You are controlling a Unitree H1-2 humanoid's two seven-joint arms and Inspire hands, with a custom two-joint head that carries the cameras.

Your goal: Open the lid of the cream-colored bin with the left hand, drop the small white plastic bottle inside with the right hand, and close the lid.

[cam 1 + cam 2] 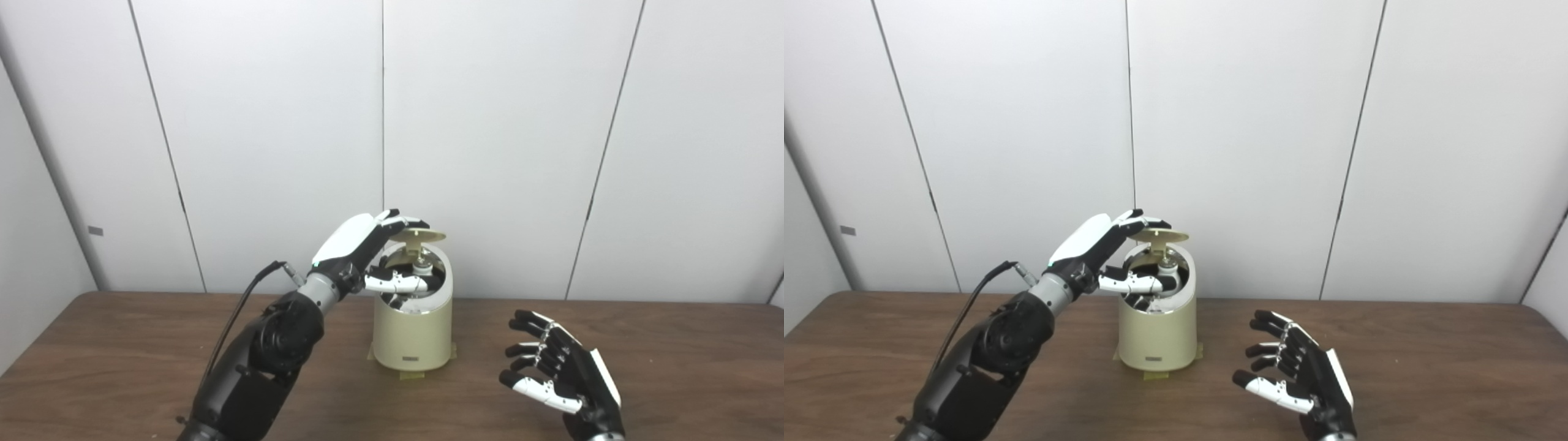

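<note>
The cream-colored bin [414, 334] stands on the brown table at centre. Its round lid [422, 234] is raised above the opening, almost level, on its hinge at the back. My left hand [361, 248] is at the bin's top left. Its fingertips [398, 220] rest on the lid's left edge and its thumb [397, 283] reaches across the opening below, well apart from the lid. A small white bottle [421, 267] shows inside the opening. My right hand [557, 370] is open and empty, low over the table to the right of the bin.
Strips of tape [411, 374] stick out at the bin's foot. A black cable [236, 312] loops along my left forearm. White wall panels stand close behind the table [674, 343].
</note>
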